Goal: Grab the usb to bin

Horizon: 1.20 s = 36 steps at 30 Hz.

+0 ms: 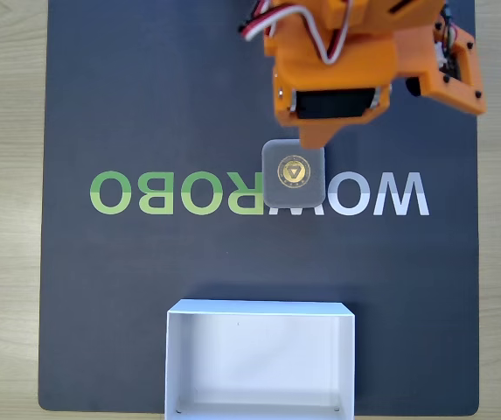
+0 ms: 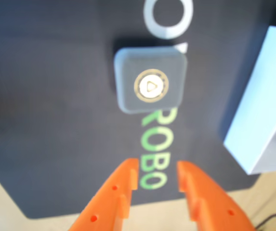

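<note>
The usb [image 1: 294,175] is a small grey rounded square with a gold emblem, lying flat on the dark mat over the lettering. In the wrist view the usb [image 2: 150,86] sits ahead of my gripper [image 2: 157,168], a gap apart. The two orange fingers [image 2: 121,185] stand open with only the mat between them. From the fixed view my orange arm [image 1: 364,61] hangs over the mat's top edge, its lower tip just above the usb. The bin [image 1: 259,308], a shallow white box, rests at the mat's bottom edge; in the wrist view the bin [image 2: 258,120] lies at the right.
A dark mat [image 1: 145,105] with green and white WOWROBO lettering [image 1: 128,192] covers a light wooden table [image 1: 5,210]. Bare mat lies left of the usb and between the usb and the bin.
</note>
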Available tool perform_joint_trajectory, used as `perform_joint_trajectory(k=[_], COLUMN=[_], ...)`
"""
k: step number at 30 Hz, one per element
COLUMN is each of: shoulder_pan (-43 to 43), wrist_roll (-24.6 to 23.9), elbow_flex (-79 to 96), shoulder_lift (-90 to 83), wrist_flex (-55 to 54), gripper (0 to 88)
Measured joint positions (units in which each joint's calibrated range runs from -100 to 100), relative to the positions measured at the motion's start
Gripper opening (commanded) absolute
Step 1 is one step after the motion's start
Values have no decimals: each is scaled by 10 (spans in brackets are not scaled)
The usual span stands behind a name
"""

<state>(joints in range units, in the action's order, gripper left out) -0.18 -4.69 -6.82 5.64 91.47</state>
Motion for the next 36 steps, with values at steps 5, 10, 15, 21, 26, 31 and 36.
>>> perform_joint_trajectory(k=[5,10,15,21,26,31,36], shoulder_pan=[0,0,0,32,37,43,40], wrist_roll=[-1,-1,0,1,-3,3,3], elbow_flex=[-15,-15,-15,-16,-18,-20,-21], shoulder_lift=[47,83,140,191,225,259,286], wrist_flex=[31,43,39,37,37,8,-3], gripper=[403,462,466,466,466,463,463])
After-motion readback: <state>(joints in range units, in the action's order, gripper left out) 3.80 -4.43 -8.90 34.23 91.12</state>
